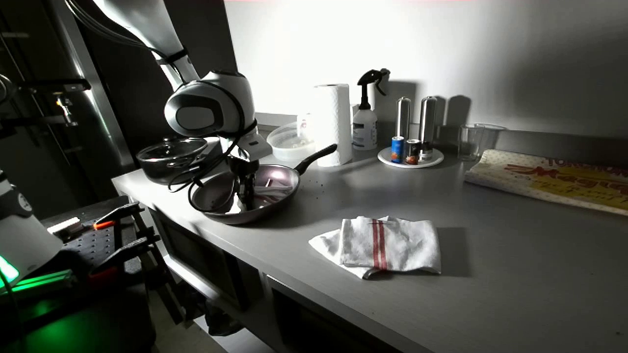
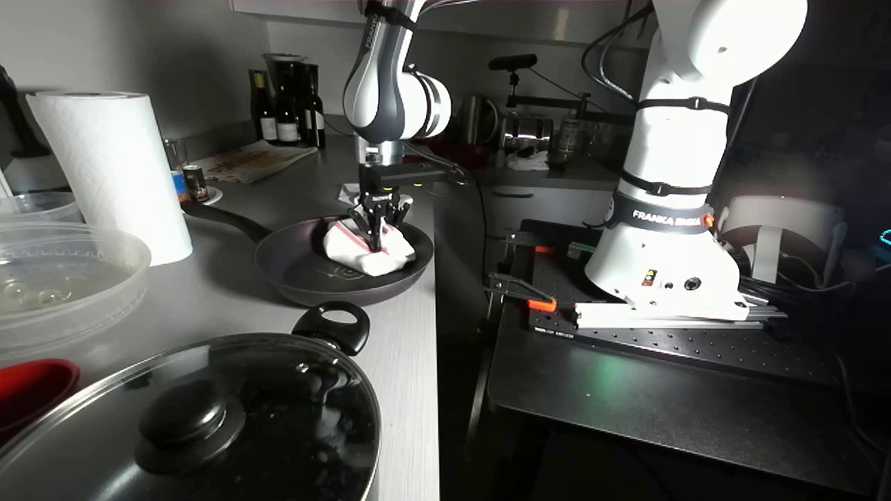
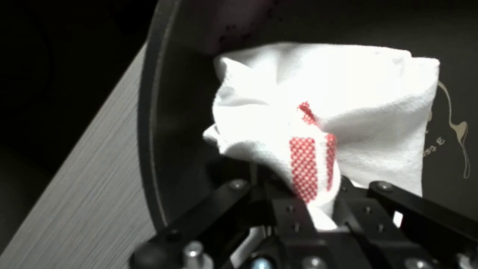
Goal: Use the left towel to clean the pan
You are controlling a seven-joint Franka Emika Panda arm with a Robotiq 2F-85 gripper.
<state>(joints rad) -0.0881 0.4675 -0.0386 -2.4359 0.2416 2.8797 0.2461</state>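
In both exterior views, a paper towel roll [image 1: 334, 122] stands upright near a spray bottle [image 1: 364, 131], and a blue cylinder [image 1: 397, 152] and a dark cylinder [image 1: 412, 151] stand on a white plate [image 1: 384, 157]. A clear plastic tub [image 2: 104, 309] sits near a red bowl [image 2: 35, 390] and a glass-lidded pot [image 1: 154, 170]. In an exterior view, dark bottles [image 2: 287, 131] stand near flat printed packaging [image 2: 243, 163], and a toaster [image 2: 527, 131] stands beside a kettle [image 2: 475, 120]

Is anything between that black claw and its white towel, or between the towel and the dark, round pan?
Nothing visible: the black two-fingered gripper pinches the white, red-striped cloth towel directly, and that sits inside the dark, round frying pan.
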